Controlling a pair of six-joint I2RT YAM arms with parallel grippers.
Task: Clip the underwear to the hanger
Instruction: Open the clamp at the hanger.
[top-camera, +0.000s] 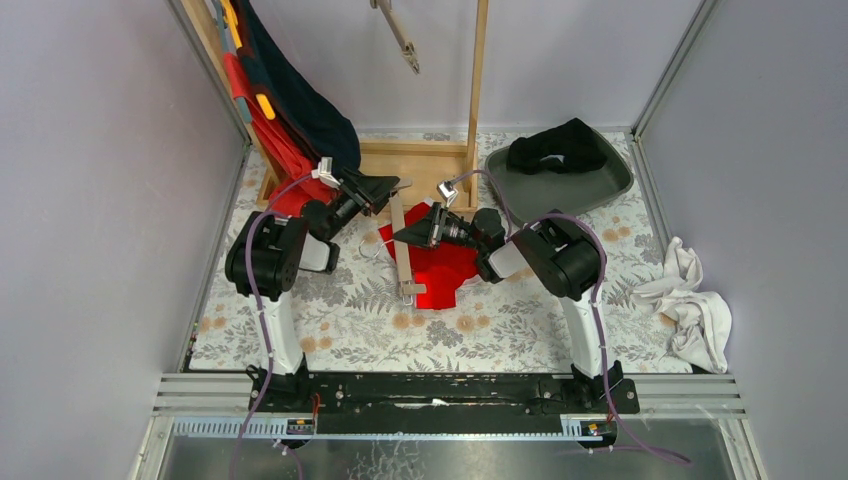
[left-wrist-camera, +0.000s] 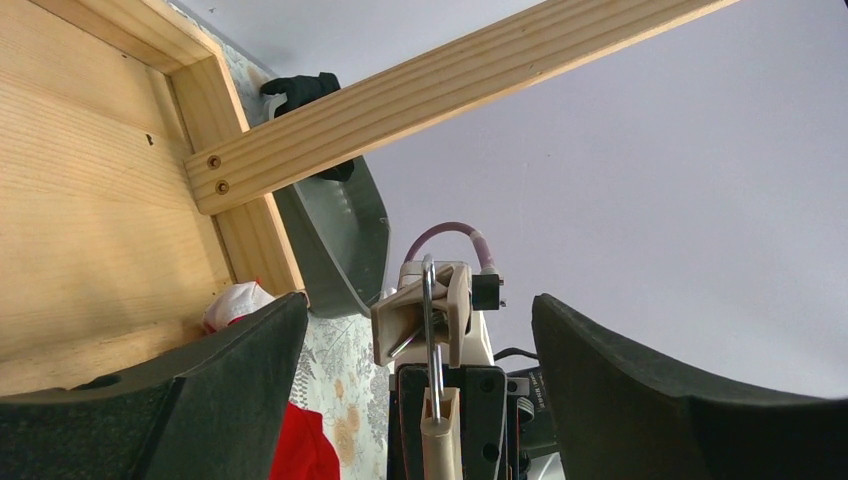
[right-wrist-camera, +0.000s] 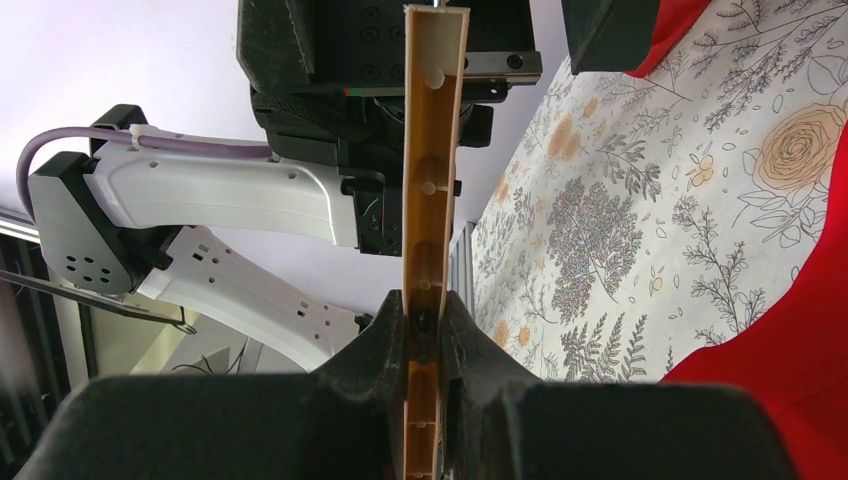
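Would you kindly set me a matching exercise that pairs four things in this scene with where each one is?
Things:
1 hanger
2 red underwear
3 black garment
4 white cloth

Places:
A in the grey tray
B bunched at the right edge of the tablecloth
C pinched by the right gripper
D spread flat beneath the hanger

Pairs: 1-C, 2-D, 3-A, 4-B

You're in a robot lab booth: plain grey walls (top-camera: 100, 200), aluminium frame posts (top-camera: 672, 70), a floral-clothed counter (top-camera: 350, 320) edged by a bolted metal rail (top-camera: 700, 395).
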